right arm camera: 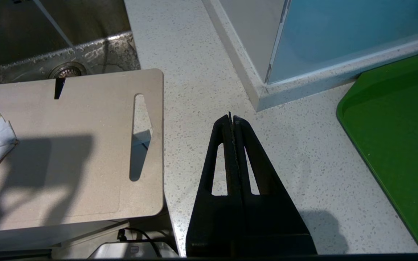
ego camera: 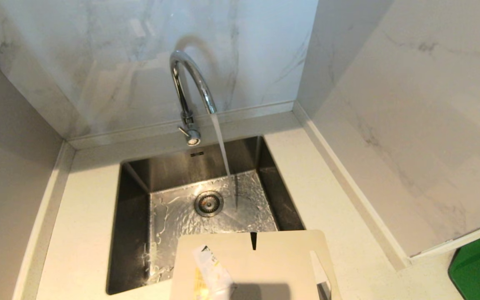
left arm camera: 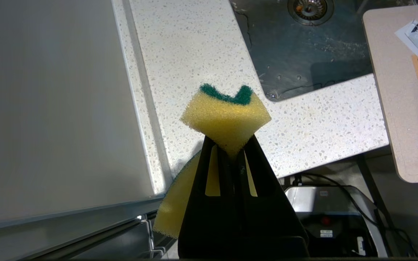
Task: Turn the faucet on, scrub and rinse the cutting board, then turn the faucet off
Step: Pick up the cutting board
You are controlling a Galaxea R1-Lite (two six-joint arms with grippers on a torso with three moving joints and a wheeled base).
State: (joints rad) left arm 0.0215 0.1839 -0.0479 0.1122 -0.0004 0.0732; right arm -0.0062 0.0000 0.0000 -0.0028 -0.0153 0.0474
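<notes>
The left pincer (left arm camera: 232,154) grips a yellow-and-green sponge (left arm camera: 226,117) over the speckled surface (left arm camera: 194,54). The thin beige plastic cutting board (left arm camera: 397,108) overhangs the sink's near edge, toward the robot's right. The right pincer (right arm camera: 232,117), closed and empty, is beside the board.

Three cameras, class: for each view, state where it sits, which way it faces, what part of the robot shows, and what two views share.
Head view: high, facing forward and down at the running faucet and sink; no arm shows.
Left wrist view: behind the left gripper, shut on the sponge, looking down at the counter.
Right wrist view: behind the shut right gripper, above counter beside a green tray.
Shared: all three show the cutting board.
</notes>
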